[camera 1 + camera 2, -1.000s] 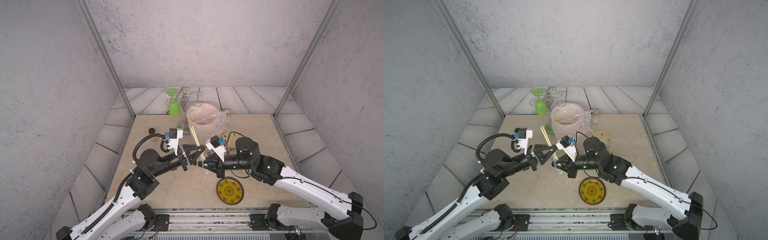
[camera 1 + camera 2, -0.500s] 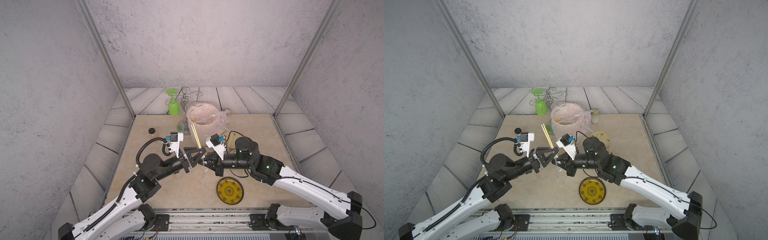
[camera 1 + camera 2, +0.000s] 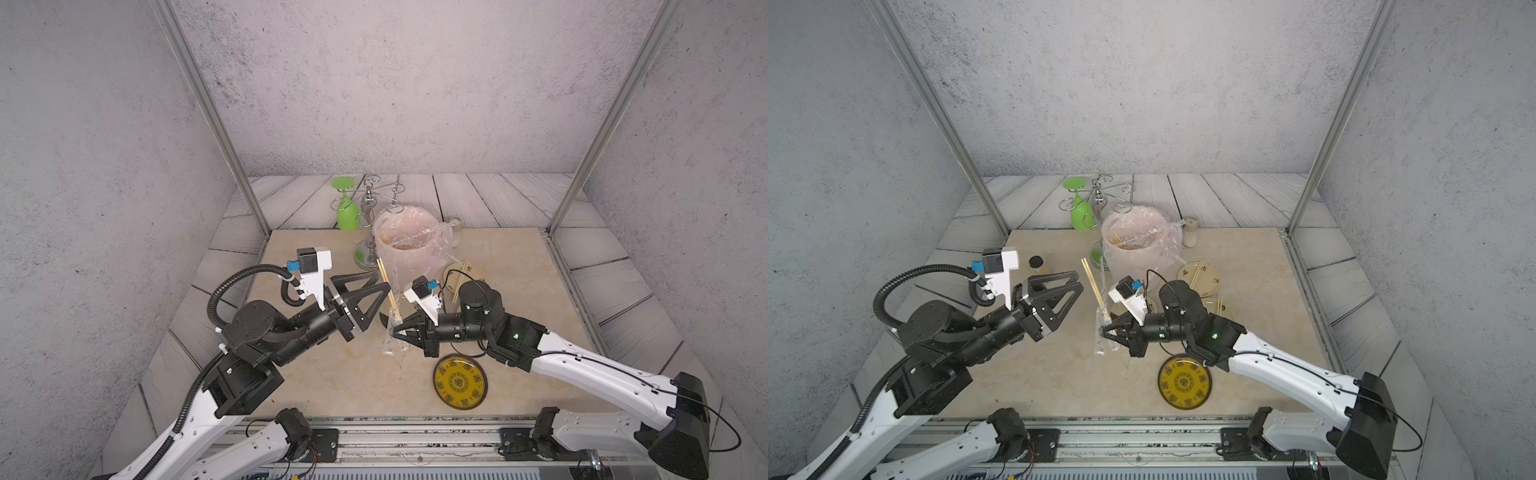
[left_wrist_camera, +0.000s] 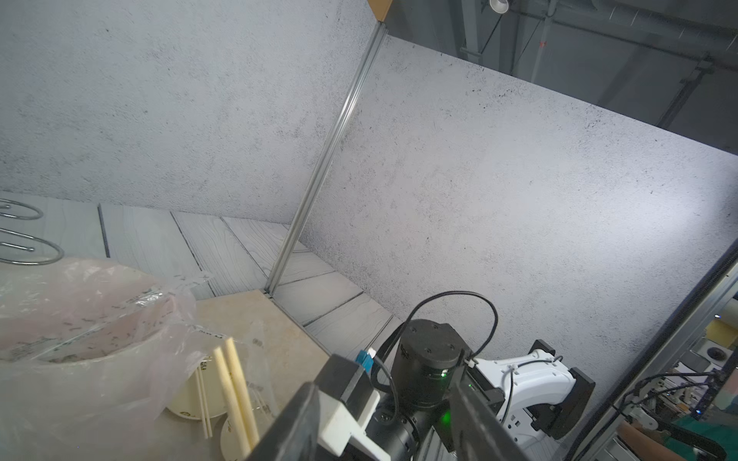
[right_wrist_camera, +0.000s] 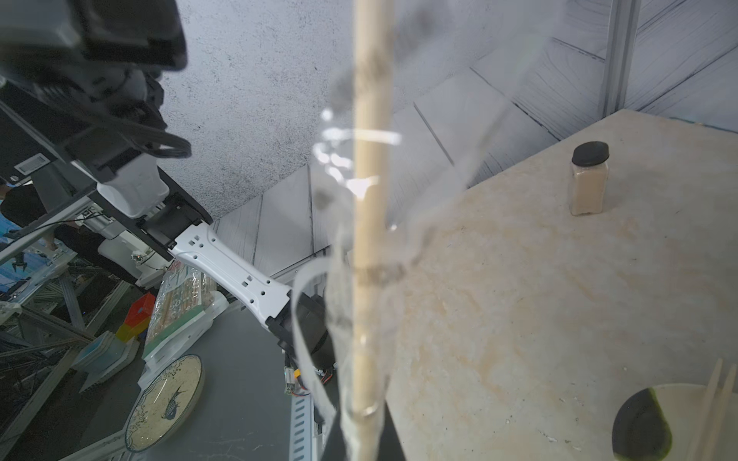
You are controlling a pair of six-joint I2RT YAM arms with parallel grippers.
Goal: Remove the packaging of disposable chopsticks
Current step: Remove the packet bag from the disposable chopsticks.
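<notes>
Grey speckled walls are boxing in a beige desk (image 3: 324,374). The work is sitting near its centre, with a pink plastic bag (image 3: 409,249) at 12 o'clock.

Right pincer (image 3: 1103,330) is clamping tight on the packaging (image 3: 1099,343) at the sticks' lower end. Whether the stick tips are pinched too, I cannot tell. Left pincer (image 3: 1079,281) is standing with jaws apart and empty, just beside the disposable chopsticks (image 3: 1095,289), at their 9 o'clock.

Step in hand, as I am reading it: drawing the pair out of the packaging. To do it well, the left pincer should be closing on bare wood high up, catching both sticks and no film. It should then be pulling along the sticks' own line toward 11 o'clock while the right pincer is anchoring the packaging. A sideways tug is risking a splayed or snapped pair, and the bag is sitting close behind.

Look of the thing: two pale tan sticks are leaning up toward 11 o'clock, mostly bare. The packaging is clear with small dark marks. It is hanging crumpled and loose around their base, its free tail dangling toward 6 o'clock below the right pincer.
</notes>
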